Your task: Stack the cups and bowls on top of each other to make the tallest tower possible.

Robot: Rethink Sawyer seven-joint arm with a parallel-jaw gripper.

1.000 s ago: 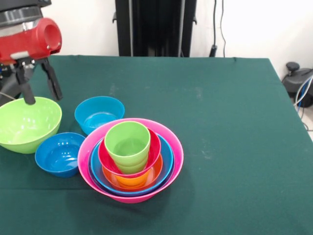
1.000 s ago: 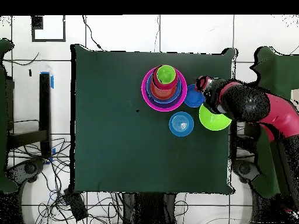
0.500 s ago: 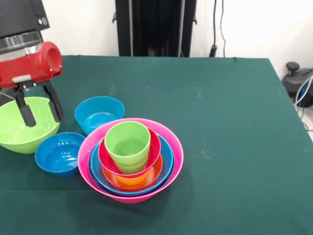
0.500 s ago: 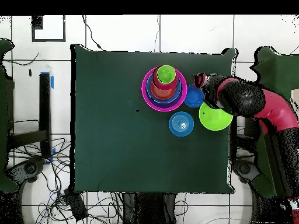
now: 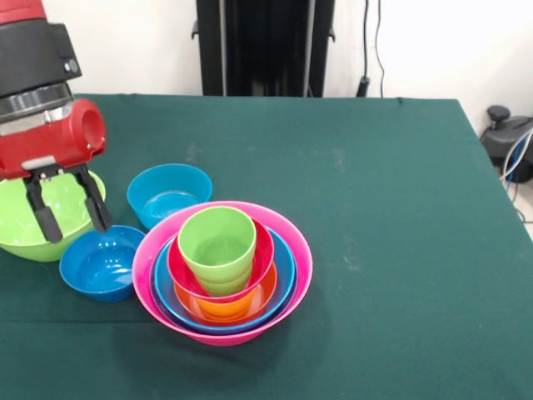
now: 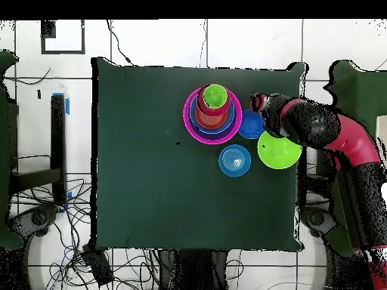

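Beside glossy round tower (image 5: 223, 275), open-fingered end effector (image 5: 68, 218).

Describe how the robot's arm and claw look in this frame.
The arm has a black cylindrical segment with a silver band, ending in a glossy red rounded wrist housing with a circular recess. Its claw has two slim black fingers. From overhead, the arm is red and black.

Dark green cloth-covered table (image 5: 375, 208). Sitting straight on it: big pink bowl (image 5: 291, 242) around 6 o'clock with the rest of the stack nested inside, dark blue bowl (image 5: 100, 265) touching it at 9 o'clock, sky blue bowl (image 5: 169, 193) at 11, lime green bowl (image 5: 33, 218) further out past 9.
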